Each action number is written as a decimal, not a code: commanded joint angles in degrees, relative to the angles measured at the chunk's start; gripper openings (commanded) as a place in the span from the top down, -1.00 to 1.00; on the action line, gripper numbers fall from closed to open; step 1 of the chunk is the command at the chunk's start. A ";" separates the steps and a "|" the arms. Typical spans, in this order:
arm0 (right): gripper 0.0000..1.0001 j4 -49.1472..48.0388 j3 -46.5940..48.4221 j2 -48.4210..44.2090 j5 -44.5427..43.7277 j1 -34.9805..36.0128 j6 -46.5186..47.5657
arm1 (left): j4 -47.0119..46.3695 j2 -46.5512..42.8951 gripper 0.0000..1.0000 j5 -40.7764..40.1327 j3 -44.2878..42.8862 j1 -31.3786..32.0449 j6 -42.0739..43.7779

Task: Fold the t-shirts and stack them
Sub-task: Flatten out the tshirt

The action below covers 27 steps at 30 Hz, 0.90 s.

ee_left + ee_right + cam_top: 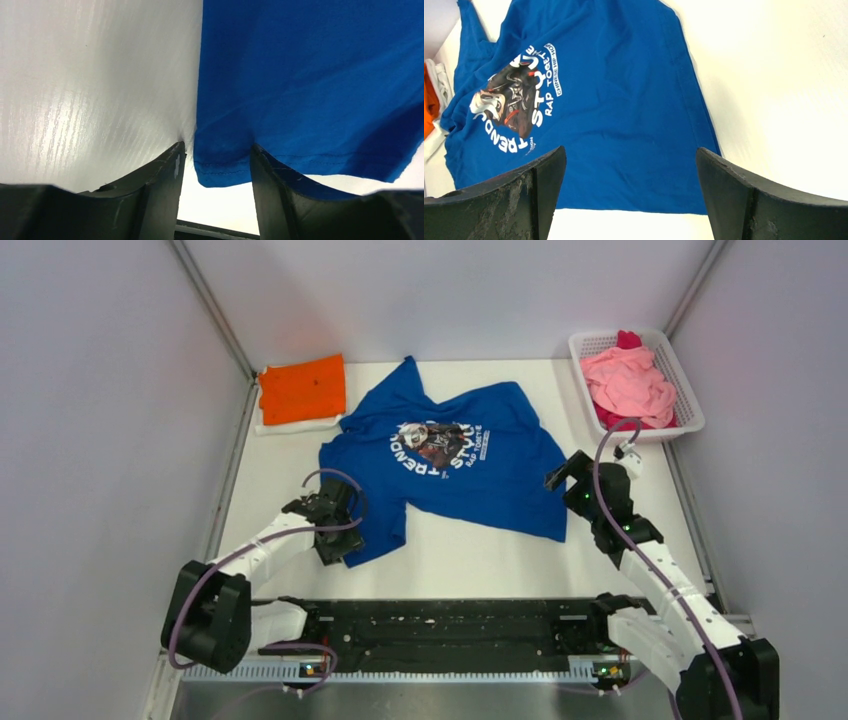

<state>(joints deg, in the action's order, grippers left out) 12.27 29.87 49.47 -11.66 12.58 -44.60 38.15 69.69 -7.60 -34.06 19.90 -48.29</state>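
Observation:
The royal-blue t-shirt (460, 465) with white lettering and a round chest graphic lies spread face up in the middle of the table. My left gripper (340, 550) is at its near-left corner. In the left wrist view (216, 147) the jaws stand apart, with the hemmed corner of the blue t-shirt (310, 75) between them and the right finger lying over the cloth. My right gripper (565, 472) is open and empty over the shirt's right edge. In the right wrist view (630, 150) it is well above the hem of the blue t-shirt (624, 115). The folded orange t-shirt (302, 388) lies at the back left.
A white mesh basket (690, 405) at the back right holds pink t-shirts (628, 382) and a magenta one (628, 339). A white cloth (295, 425) shows under the orange t-shirt. Grey walls close in the table on both sides. A black rail (450, 625) runs along the near edge.

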 commanded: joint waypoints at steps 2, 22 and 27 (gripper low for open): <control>-0.97 -0.12 0.02 0.44 -1.32 -0.28 0.35 | -3.50 2.52 -0.05 -0.72 0.61 0.21 0.14; -0.63 15.44 -0.28 4.49 0.75 -0.11 1.73 | -3.70 -5.84 1.00 0.87 2.63 0.15 3.20; -0.44 15.39 -1.64 4.41 0.53 1.35 0.63 | -3.70 -5.82 1.00 1.81 3.19 0.16 3.18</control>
<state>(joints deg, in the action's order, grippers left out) 26.48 29.02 54.39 -11.40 12.86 -43.59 35.55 64.60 -6.85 -31.57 19.90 -45.69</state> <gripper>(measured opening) 0.748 0.010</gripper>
